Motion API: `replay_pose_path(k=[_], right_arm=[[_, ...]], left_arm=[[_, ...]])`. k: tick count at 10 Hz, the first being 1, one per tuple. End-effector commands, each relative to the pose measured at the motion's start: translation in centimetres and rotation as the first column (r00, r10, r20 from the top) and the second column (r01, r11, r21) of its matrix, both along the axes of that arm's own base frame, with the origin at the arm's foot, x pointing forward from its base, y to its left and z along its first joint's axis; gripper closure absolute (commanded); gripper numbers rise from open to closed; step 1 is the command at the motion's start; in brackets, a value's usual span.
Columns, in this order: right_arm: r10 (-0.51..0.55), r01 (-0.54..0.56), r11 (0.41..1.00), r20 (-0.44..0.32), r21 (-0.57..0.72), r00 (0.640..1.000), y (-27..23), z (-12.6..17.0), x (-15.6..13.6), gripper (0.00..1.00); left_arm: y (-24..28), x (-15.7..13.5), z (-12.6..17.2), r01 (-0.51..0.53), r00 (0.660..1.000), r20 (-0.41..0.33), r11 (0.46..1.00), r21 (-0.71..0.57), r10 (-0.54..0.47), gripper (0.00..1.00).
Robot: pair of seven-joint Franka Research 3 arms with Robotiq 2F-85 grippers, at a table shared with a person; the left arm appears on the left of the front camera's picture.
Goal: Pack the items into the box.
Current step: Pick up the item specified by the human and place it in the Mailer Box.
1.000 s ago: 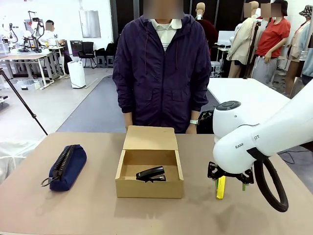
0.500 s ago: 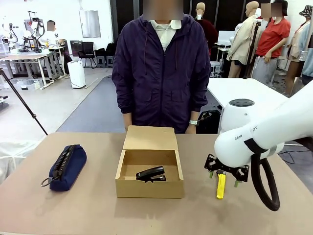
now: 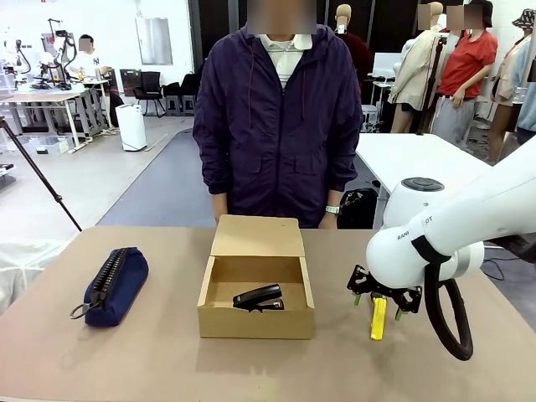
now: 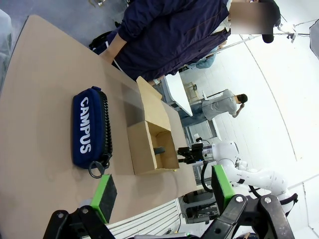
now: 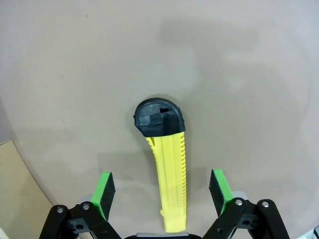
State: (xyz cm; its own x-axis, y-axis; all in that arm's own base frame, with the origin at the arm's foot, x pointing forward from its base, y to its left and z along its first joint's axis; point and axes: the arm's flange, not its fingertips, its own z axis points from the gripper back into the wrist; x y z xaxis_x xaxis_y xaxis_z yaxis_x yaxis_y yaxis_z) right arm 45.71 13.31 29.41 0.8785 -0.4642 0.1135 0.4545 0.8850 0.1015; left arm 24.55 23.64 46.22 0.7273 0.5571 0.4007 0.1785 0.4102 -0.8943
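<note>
My right hand [image 3: 377, 306] hangs just over the yellow utility knife [image 3: 378, 320], fingers spread apart with nothing between them. The knife lies flat on the bench [image 3: 167, 360] at the 3 o'clock side of the cardboard box [image 3: 255, 322], near it but not touching. In my right wrist view the knife runs from 6 o'clock up to the middle, black tip toward 12, leaning a little off my line, and my green pads [image 5: 103, 191] stand on either side of it.

I judge the step to be the grasp. I would turn the wrist a touch so the pads face the knife's long sides squarely. Then I would sink straight down until the pads nearly meet the bench, because the body is slim and low. I would close on the ribbed yellow part, not the tip.

The black stapler [image 3: 258, 296] already lies in the box, so I should lift clear of the near wall and set the knife on bare floor beside it.

My left hand [image 4: 163, 188] is spread apart too, high and off to the side of the blue pencil case [image 4: 89, 127], and can wait there.
</note>
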Motion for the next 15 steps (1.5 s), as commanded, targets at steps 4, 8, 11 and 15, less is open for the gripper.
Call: replay_pose_path(k=[4, 8, 11, 15], right_arm=[[0.031, -0.032, 0.998, -0.017, -0.045, 0.999, 0.4, 0.1, 0.6, 1.0], [0.052, -0.054, 0.998, -0.035, -0.04, 0.998, 0.4, -0.1, 0.6, 1.0], [0.061, -0.063, 0.997, -0.043, -0.041, 0.997, 0.3, -0.2, 0.4, 1.0], [0.082, -0.084, 0.995, -0.043, -0.061, 0.996, 0.4, 1.0, 0.1, 1.0]], left_arm=[[0.1, 0.0, 0.1, 0.001, 1.0, 0.027, 1.0, -0.012, 0.0, 0.0], [0.1, 0.0, 0.1, 0.001, 1.0, 0.027, 1.0, -0.012, 0.0, 0.0], [0.1, 0.0, 0.1, 0.001, 1.0, 0.027, 1.0, -0.012, 0.0, 0.0], [0.1, 0.0, 0.1, 0.001, 1.0, 0.027, 1.0, -0.012, 0.0, 0.0]])
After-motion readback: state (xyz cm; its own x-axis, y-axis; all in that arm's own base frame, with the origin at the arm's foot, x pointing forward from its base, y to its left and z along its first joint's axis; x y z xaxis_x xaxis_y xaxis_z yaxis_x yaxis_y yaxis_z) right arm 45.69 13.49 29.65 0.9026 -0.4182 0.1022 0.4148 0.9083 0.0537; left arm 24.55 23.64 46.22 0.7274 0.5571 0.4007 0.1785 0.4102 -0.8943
